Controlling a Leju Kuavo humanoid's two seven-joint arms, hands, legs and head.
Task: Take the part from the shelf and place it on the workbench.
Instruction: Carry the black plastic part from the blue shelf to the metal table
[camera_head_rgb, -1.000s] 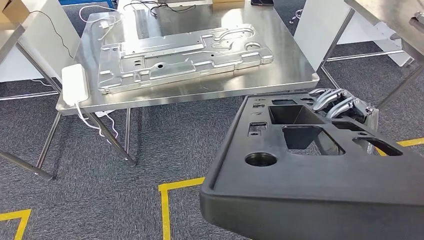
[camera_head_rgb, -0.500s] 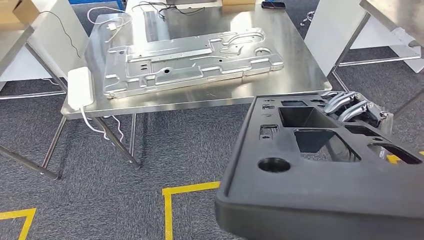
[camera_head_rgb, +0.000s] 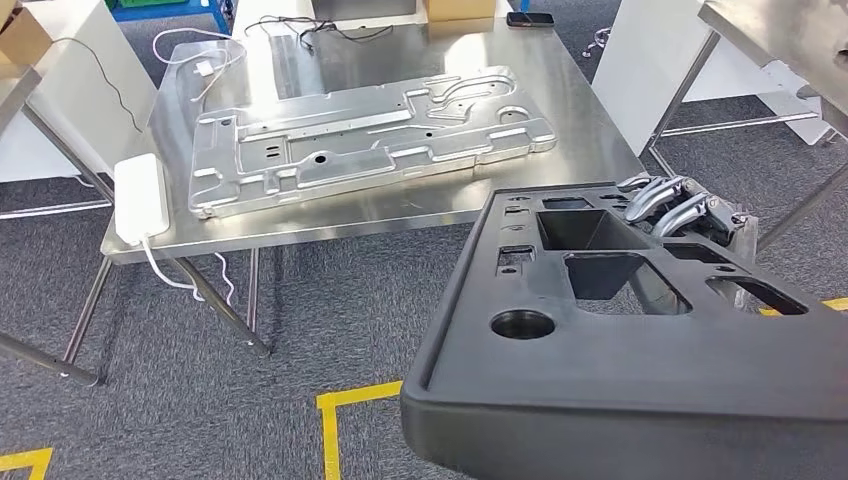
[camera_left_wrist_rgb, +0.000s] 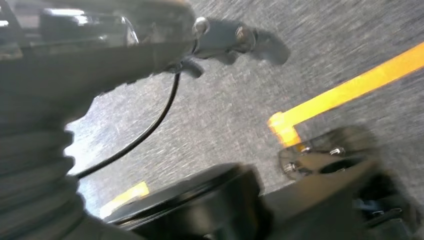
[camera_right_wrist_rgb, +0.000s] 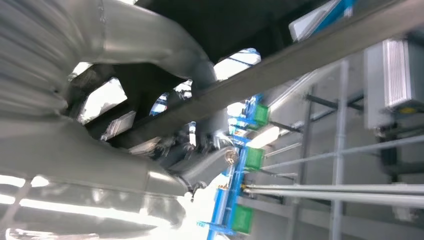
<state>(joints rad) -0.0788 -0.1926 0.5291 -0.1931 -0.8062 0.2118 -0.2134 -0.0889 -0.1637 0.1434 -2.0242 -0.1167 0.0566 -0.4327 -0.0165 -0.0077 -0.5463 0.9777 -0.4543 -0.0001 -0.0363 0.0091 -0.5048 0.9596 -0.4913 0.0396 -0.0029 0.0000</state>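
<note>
The part (camera_head_rgb: 640, 330), a large black moulded panel with deep pockets, a round hole and several cut-outs, is carried low in front of the robot, above the carpet and short of the workbench (camera_head_rgb: 590, 150), whose near edge lies just beyond the panel's far end. The right hand (camera_head_rgb: 675, 205) is clamped on the far right rim, its silver fingers (camera_head_rgb: 650, 192) curled over the top edge. The left hand (camera_left_wrist_rgb: 40, 165) is seen as a blurred grey cover under the panel, but it is open and not gripping. The panel is judged stiff and bulky rather than heavy, probably smooth plastic that could slide in a loose hold. It is best held at opposite rims or through a cut-out. A metal plate (camera_head_rgb: 370, 135) already lies across the bench, so the bare strip beside it would have to be used.
</note>
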